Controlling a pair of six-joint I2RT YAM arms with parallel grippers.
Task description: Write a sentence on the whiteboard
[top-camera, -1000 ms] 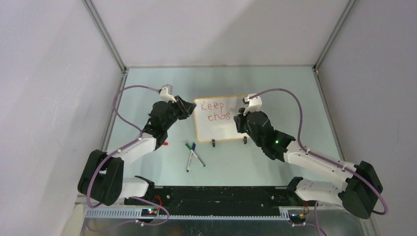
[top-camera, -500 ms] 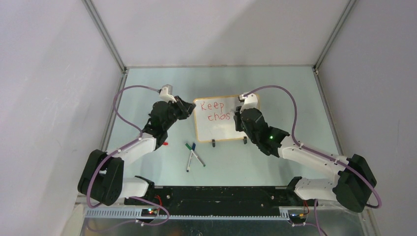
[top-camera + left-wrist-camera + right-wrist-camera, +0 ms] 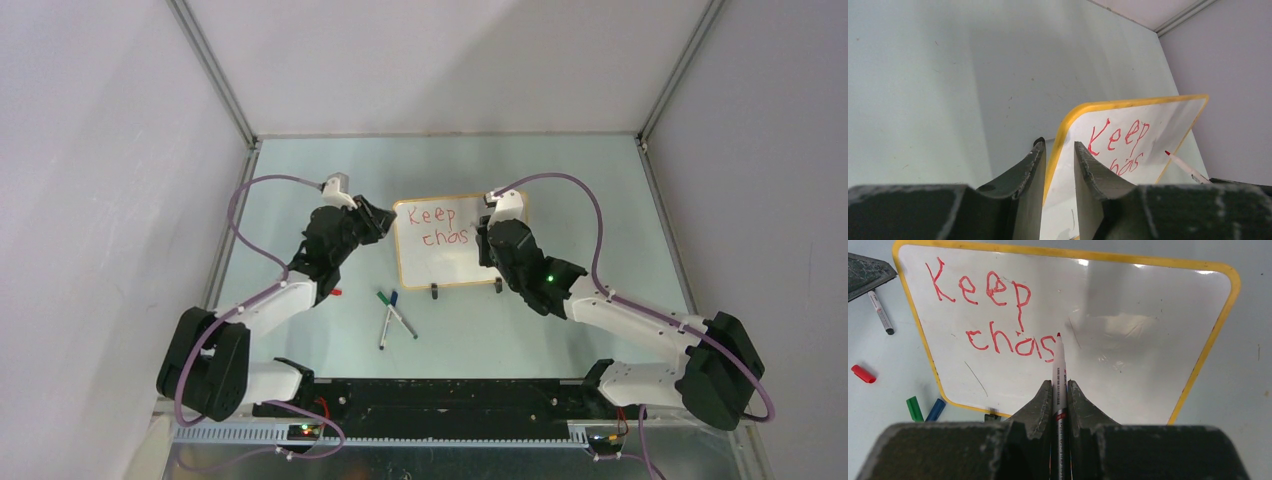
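Two red lines, "Keep" and "chas", form the sentence (image 3: 993,315) on the whiteboard (image 3: 1148,365), which stands mid-bench (image 3: 560,180). We see the left end effector (image 3: 1059,150) part open and empty near its left edge and the right end effector (image 3: 1060,387) clamped on a red marker (image 3: 1058,360), tip just right of the final "s".

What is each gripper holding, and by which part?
Right gripper holds the red marker by its barrel. Left gripper holds nothing; it is in front of the whiteboard near its left edge.
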